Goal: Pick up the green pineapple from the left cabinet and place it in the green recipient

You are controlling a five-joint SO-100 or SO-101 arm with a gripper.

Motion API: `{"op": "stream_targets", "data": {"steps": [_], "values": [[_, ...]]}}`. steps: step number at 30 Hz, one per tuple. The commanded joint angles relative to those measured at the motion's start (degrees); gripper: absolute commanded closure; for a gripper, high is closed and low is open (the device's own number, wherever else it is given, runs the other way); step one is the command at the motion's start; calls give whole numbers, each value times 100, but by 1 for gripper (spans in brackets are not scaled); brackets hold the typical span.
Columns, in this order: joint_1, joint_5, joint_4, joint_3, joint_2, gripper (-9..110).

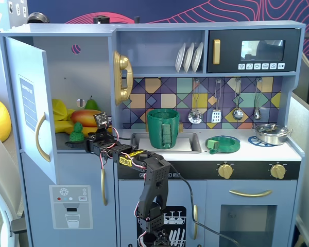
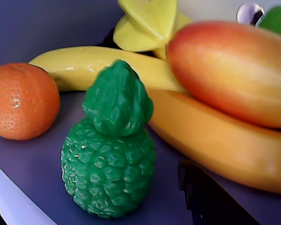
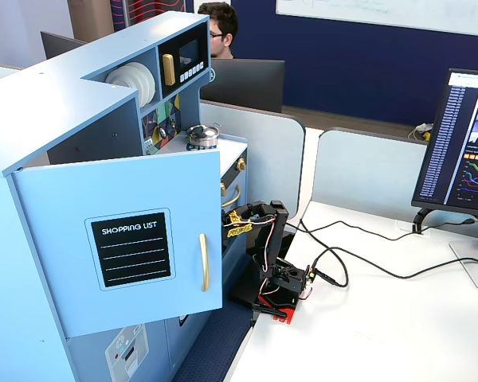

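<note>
Approach to the grasp inside the left cabinet point(image 1: 87, 77). The green pineapple point(image 2: 110, 145) stands upright near the front edge of the cabinet shelf, close before the wrist camera and touched by nothing; in a fixed view it shows as a small green shape point(image 1: 76, 133) just left of the gripper point(image 1: 92, 138). Only one dark finger point(image 2: 210, 197) enters the wrist view, at lower right and clear of the fruit, but the gripper is open.

Hazards from here:
- Crowding. A mango point(image 2: 229, 70) and a banana point(image 2: 215, 140) lie just right of and behind the pineapple, an orange point(image 2: 21, 101) to its left. A finger sweeping in from the right would probably strike the banana first and shunt the fruit.
- Toppling. The pineapple is tall on a small base; one-sided contact would likely tip it or push it deeper.
- Slip. Its bumpy, tapering body offers poor purchase near the crown — a low grip around the belly looks safer.
- Clearance. The open door point(image 1: 33, 98) and the cabinet wall hem in the withdrawal toward the green recipient point(image 1: 163, 128), which stands at the sink.
</note>
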Motion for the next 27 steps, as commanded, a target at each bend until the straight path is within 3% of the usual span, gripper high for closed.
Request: {"op": "stream_targets", "data": {"steps": [1, 22, 25, 27], "values": [[132, 167, -141, -536, -62, 56], [26, 237, 211, -1617, -1063, 62], [35, 70, 536, -1714, -1107, 69], [35, -9, 703, -1714, -1099, 80]]}}
